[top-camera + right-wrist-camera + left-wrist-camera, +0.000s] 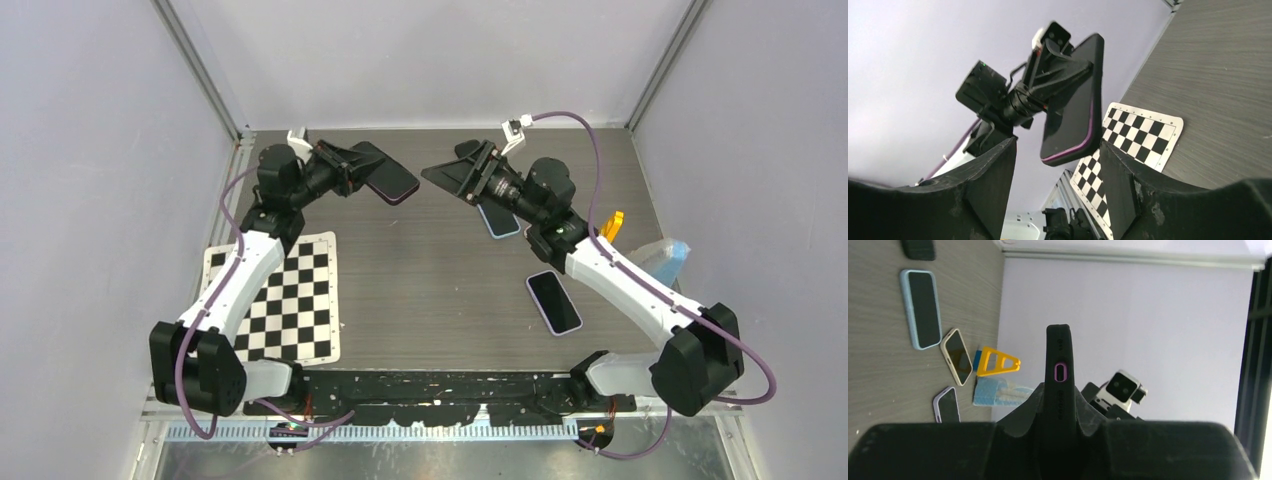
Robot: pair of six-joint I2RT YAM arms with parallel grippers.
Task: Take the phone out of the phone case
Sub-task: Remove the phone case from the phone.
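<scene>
Up at about 11 o'clock over the table [430,290], the left gripper [360,168] is clamped nearly closed on the phone [392,182], which sits in its black phone case [1060,355] and hangs clear of the surface (a purple rim shows along the screen edge). The right gripper [450,163] faces it from 1 o'clock, fingers spread wide around nothing, apart from the phone. A checkerboard [285,295] lies at 8 o'clock, and a purple-cased phone [553,300] at 4 o'clock.
</scene>
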